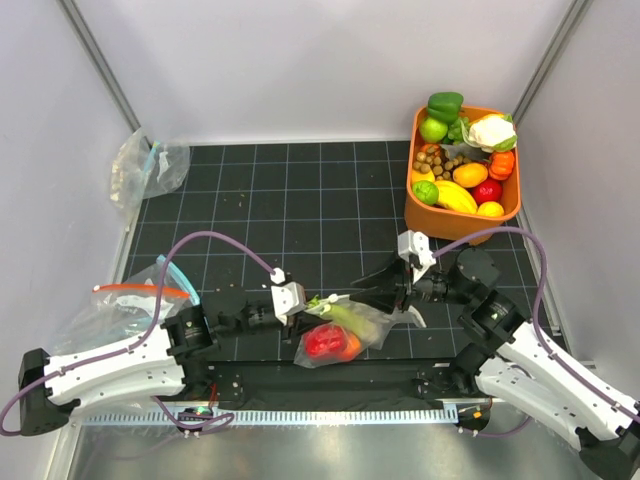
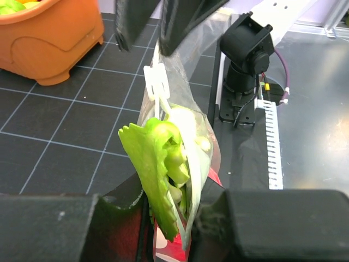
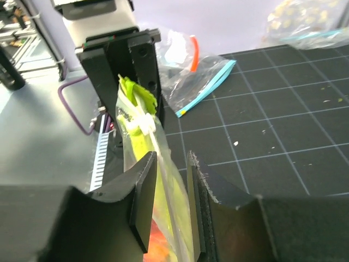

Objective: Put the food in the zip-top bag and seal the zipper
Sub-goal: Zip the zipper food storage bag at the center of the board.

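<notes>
From above, your left gripper (image 1: 300, 303) and right gripper (image 1: 375, 292) face each other over the black gridded mat (image 1: 300, 200). The bag (image 1: 370, 325) is slung between them, well apart from the orange basket (image 1: 450, 222) of toy produce. Its long axis runs left to right. Its belly sags toward the near edge, where the red vegetables (image 1: 322, 341) lie glossy and rounded. Only this view shows them whole.

The celery (image 1: 343, 314) lies along the bag, with its leafy end toward your left gripper and its pale stalk running toward the right one.

The left wrist view adds the texture: a bright green, ruffled, saw-edged leaf pressed against thin, clear, crinkled film. A pale strip, which looks like the zipper (image 2: 162, 106), runs up the bag's edge to the right gripper's dark fingers at the top of the frame. Your left fingers are closed on the bag's end, with the leaf standing between them.

The right wrist view shows the opposite end. Flat black pads (image 3: 144, 202) with slightly fuzzy faces are closing on the film, and yellow-green celery shows through it. Beyond them, the left gripper clamps the leafy end. You cannot tell from any view whether the zipper is pressed shut.

Only this view shows the spare bags (image 3: 188, 76) close up, crumpled clear plastic with one red-orange strip and one teal strip.
</notes>
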You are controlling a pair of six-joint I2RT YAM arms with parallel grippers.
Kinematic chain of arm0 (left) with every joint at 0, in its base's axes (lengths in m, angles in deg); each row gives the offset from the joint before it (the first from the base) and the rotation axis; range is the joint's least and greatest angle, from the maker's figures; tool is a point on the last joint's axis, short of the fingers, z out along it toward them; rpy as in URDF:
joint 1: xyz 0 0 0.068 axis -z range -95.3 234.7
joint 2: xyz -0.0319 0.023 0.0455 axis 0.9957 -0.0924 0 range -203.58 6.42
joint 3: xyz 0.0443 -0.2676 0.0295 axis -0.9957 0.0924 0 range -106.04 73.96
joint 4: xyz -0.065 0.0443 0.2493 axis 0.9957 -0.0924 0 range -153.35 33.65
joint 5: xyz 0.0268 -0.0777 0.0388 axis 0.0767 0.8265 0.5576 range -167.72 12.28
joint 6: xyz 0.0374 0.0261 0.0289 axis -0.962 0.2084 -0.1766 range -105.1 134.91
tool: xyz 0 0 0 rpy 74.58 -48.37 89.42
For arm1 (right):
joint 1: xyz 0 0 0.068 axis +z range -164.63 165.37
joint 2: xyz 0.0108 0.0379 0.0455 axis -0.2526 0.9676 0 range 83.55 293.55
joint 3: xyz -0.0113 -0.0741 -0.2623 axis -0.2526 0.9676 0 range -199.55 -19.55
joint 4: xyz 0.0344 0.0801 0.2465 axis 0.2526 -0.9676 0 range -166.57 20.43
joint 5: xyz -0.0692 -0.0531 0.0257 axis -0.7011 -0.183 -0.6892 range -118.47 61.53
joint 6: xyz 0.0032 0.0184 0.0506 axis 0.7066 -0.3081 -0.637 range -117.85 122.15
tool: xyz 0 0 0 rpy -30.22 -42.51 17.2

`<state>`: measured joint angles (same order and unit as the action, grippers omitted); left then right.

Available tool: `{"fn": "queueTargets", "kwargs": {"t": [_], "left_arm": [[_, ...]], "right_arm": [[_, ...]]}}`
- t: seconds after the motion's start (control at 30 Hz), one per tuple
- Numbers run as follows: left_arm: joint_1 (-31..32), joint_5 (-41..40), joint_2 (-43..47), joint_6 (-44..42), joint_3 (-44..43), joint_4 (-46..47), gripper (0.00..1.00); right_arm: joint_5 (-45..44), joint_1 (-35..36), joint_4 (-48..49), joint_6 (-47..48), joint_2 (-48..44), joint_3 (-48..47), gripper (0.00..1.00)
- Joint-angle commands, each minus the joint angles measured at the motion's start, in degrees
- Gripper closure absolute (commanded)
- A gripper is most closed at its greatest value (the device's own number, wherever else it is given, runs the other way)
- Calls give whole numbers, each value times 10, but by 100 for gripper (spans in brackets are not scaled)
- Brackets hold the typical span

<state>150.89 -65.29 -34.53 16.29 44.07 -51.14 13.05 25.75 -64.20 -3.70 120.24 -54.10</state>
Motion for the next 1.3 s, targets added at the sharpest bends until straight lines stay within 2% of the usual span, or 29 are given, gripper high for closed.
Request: {"fn": "queueTargets", "kwargs": {"t": [0.0,0.1,0.17,0.2,0.3,0.33,0.37,0.47,0.57,0.73,0.97,1.07,1.27], "left_arm": [[-3,-10,17,-2,-30,27,100],[-2,-12,20,-1,-28,28,100],[-3,-13,23,0,-28,28,100],[-2,-15,22,1,-28,28,100],[-2,-20,24,1,-28,26,96],[-2,-25,24,2,-29,25,89],[-3,-27,26,1,-28,25,68],[-2,-47,49,5,-25,22,39],[-3,-87,96,19,-18,17,29],[-2,-157,175,33,-6,19,22],[-2,-282,148,48,-66,-33,19],[-2,-269,120,52,-94,-42,19],[-2,-184,46,34,-144,-72,22]], "right_arm": [[49,3,-4,4,15,-29,65],[51,9,-9,7,21,-31,60],[51,12,-11,11,21,-31,60],[51,13,-16,13,24,-33,73],[51,15,-24,17,27,-39,99],[48,15,-24,16,26,-38,99],[41,15,-23,15,24,-37,99],[9,15,-26,10,19,-35,99],[1,14,-28,9,20,-35,99],[-6,15,-29,5,22,-37,99],[-15,15,-40,0,27,-44,99],[-18,15,-44,0,34,-47,99],[-17,15,-44,0,40,-49,99]]}}
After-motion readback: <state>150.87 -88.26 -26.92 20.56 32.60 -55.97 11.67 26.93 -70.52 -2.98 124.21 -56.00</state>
